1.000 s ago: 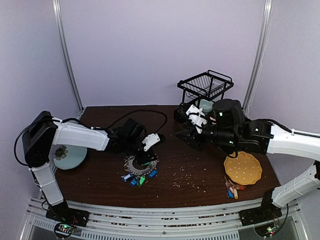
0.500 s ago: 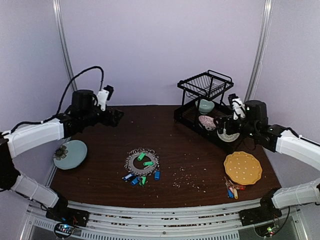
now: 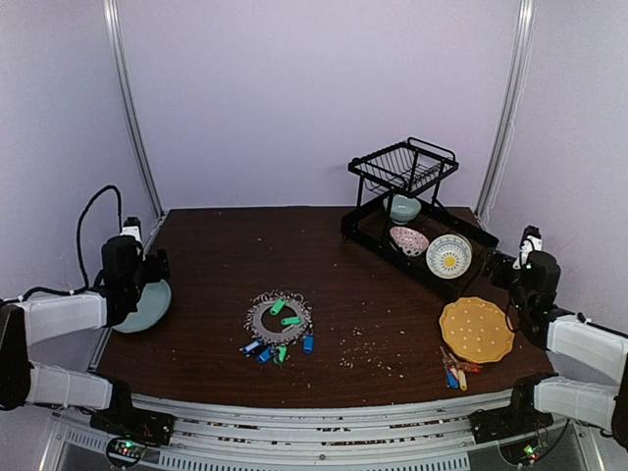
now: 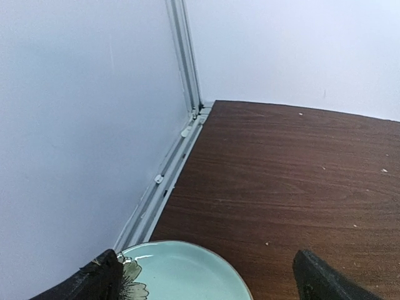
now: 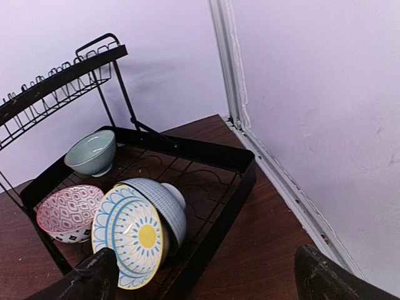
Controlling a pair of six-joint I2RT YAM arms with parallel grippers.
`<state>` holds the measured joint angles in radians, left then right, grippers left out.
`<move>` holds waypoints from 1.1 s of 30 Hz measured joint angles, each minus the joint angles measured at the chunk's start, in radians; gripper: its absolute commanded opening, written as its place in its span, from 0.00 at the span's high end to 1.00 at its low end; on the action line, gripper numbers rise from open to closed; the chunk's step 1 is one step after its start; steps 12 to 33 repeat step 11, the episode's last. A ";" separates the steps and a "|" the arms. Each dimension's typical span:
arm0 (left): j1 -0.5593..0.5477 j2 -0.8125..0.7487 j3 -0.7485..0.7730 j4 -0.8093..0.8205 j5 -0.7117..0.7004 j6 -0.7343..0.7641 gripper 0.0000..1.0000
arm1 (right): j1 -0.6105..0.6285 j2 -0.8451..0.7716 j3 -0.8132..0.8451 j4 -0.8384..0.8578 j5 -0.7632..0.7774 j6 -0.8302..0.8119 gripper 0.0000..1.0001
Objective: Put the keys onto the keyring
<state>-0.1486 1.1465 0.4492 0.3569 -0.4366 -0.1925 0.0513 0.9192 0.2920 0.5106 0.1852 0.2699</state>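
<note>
Keyring (image 3: 278, 318) is lying at bench (image 3: 392, 294) centre, keys (image 3: 267, 350) bunching at its near edge. Left claw (image 4: 203, 281), right claw (image 5: 206, 278) are gaping wide, holding nothing. Best bet: one claw pinning keyring, other pinching one key.

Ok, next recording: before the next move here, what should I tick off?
1. Left gripper open and empty: ok.
2. Right gripper open and empty: ok.
3. Keyring flat at mid-table, nothing covering it: ok.
4. Loose keys in view, near the yellow plate: ok.
5. A gripper close to the keys or the ring: not ok. The left hangs over the teal plate and the right faces the dish rack.
6. Ring has an open gap for threading: cannot tell.
</note>
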 measured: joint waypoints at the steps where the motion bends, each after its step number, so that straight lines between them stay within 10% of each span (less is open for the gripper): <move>1: 0.000 0.013 -0.007 0.027 -0.017 0.002 0.02 | -0.002 0.000 -0.023 0.035 0.018 0.002 0.00; 11: 0.000 0.094 -0.083 0.277 -0.066 0.047 0.02 | -0.002 -0.018 -0.185 0.304 0.127 0.018 0.00; 33: 0.000 0.094 -0.083 0.277 -0.066 0.047 0.02 | -0.002 -0.018 -0.185 0.304 0.127 0.018 0.00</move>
